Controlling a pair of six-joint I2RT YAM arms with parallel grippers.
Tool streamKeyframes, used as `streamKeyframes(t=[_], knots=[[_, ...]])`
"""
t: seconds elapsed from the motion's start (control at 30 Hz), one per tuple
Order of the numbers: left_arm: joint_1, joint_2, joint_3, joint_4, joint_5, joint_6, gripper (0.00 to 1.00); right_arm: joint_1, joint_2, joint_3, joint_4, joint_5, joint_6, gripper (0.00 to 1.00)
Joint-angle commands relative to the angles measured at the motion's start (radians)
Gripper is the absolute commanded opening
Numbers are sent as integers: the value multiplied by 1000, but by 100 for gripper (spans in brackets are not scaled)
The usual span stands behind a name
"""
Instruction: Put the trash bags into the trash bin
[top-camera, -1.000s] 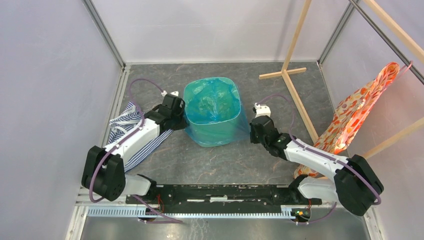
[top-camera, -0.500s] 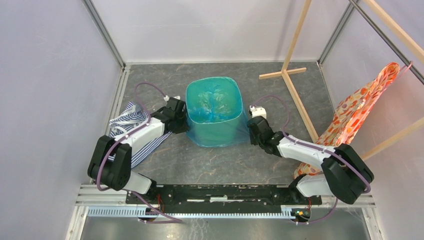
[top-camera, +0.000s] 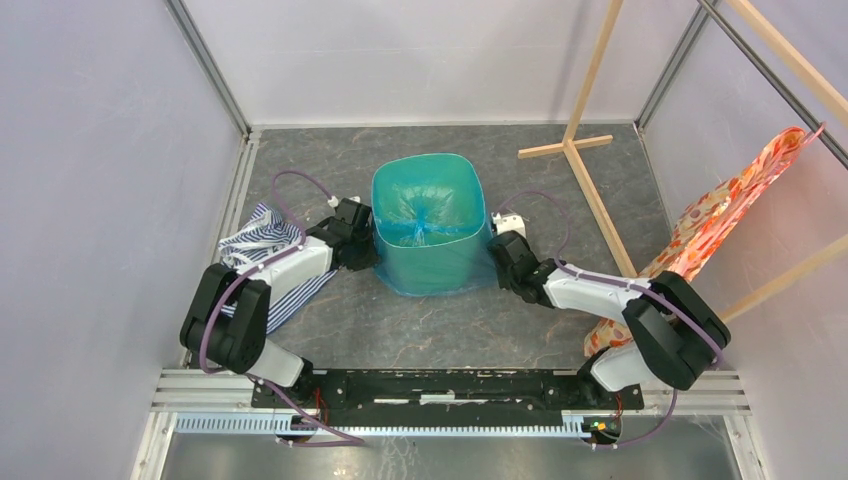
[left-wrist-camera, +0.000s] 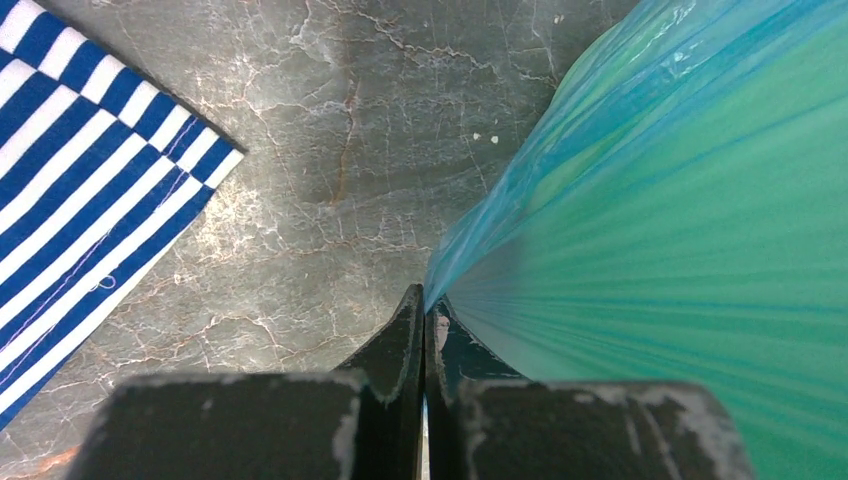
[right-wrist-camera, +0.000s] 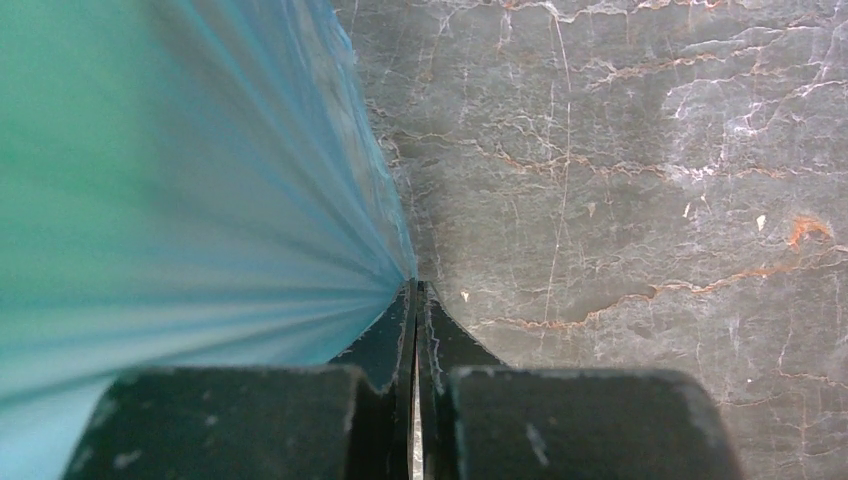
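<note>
The mint-green trash bin (top-camera: 425, 265) stands upright mid-table. The translucent light-blue trash bag (top-camera: 418, 228) lines its inside and is drawn down over its outer sides. My left gripper (top-camera: 368, 252) is low at the bin's left side, shut on the bag's edge (left-wrist-camera: 470, 250), which is stretched taut over the bin wall (left-wrist-camera: 700, 250). My right gripper (top-camera: 493, 262) is low at the bin's right side, shut on the bag's other edge (right-wrist-camera: 340, 200). In both wrist views the fingertips are pressed together on the film just above the table.
A blue-white striped cloth (top-camera: 262, 250) lies left of the bin under the left arm, also in the left wrist view (left-wrist-camera: 80, 190). A wooden rack (top-camera: 590, 140) stands at the back right. Orange floral fabric (top-camera: 710, 220) hangs on the right. Walls enclose the table.
Both grippers have moved down along the bin's sides with the bag edges. The bag has been pulled lower over the bin and tighter, and its middle has been drawn taut into a star-shaped gather.
</note>
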Motion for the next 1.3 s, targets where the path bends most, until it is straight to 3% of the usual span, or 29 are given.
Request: streamKeyframes(t=[0.0,0.37,0.57,0.83,1.1,1.27], knots=[[6,27,-27,8,-35,-30,2,-4,25,41,-1,27,-21,0],[13,55,-49,25,-33,-31,3,-45,14,60,-27,-8,-33,0],[20,30,-81,45,-6,-42,20,-48,-19,89,-68,-23,-38,3],[38,-69,-99,37,20,-49,42,-49,-112,122,-145,-64,-36,32],[52,-214,-92,-34,7,-28,56,-51,-225,224,-273,8,-40,52],[54,-271,-63,-94,-12,9,67,-50,-288,343,-349,19,-47,57]])
